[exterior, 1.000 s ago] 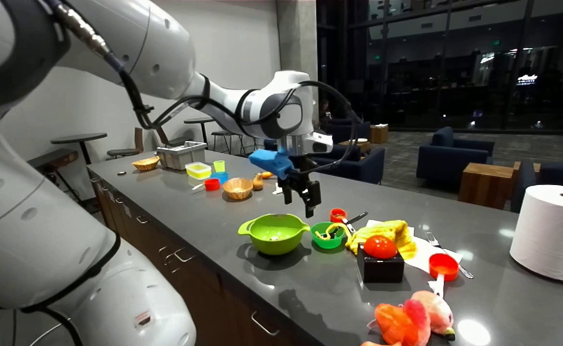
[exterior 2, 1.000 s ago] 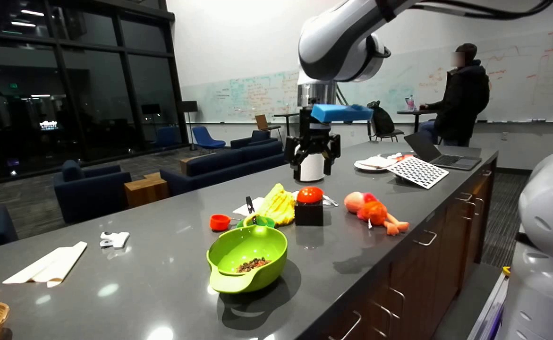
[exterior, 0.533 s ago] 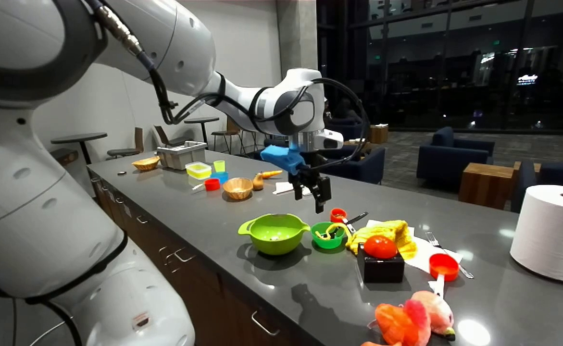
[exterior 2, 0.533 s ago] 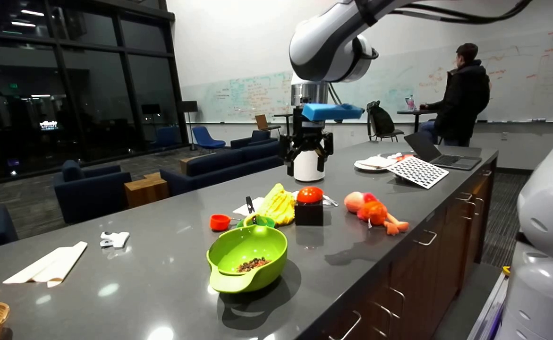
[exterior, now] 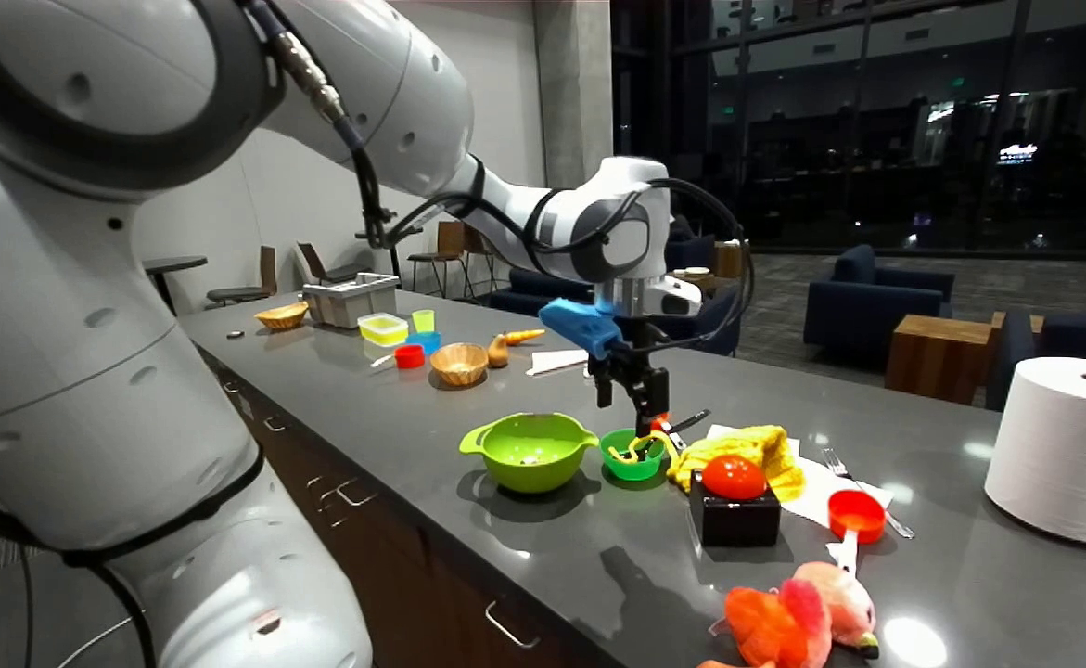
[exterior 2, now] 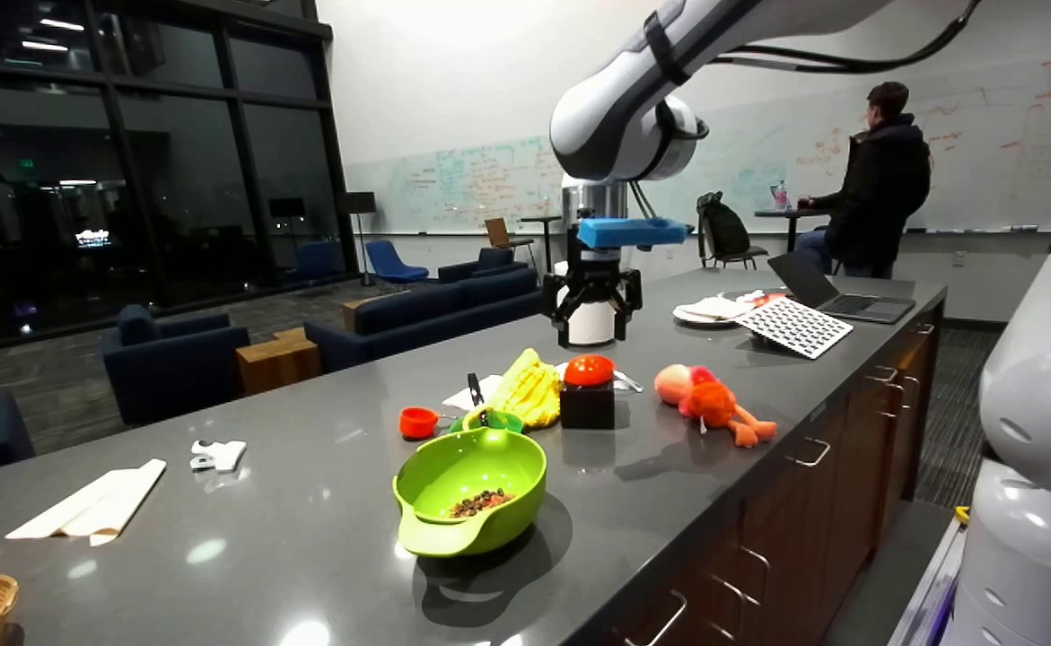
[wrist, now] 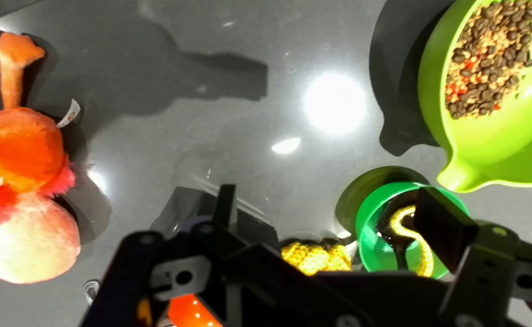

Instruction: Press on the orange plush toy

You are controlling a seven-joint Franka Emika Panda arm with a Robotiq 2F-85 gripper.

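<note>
Your gripper [exterior 2: 592, 335] hangs spread and empty, so you should head left in the wrist view, where the orange plush toy [wrist: 20, 147] lies, long way up-and-down.

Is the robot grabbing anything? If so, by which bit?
Nothing is held: the gripper is open, its fingers apart. The paper roll showing between them in an exterior view stands behind, on the counter.

Wrist view: downward, close above the countertop [wrist: 243, 150]. In both exterior views, farther off, I face roughly opposite ways along it, toward a concrete pillar [exterior: 573, 102] or a whiteboard [exterior 2: 480, 184]; shared by all: mixing bowl [exterior 2: 442, 471], orange plush toy [exterior 2: 712, 404]
</note>
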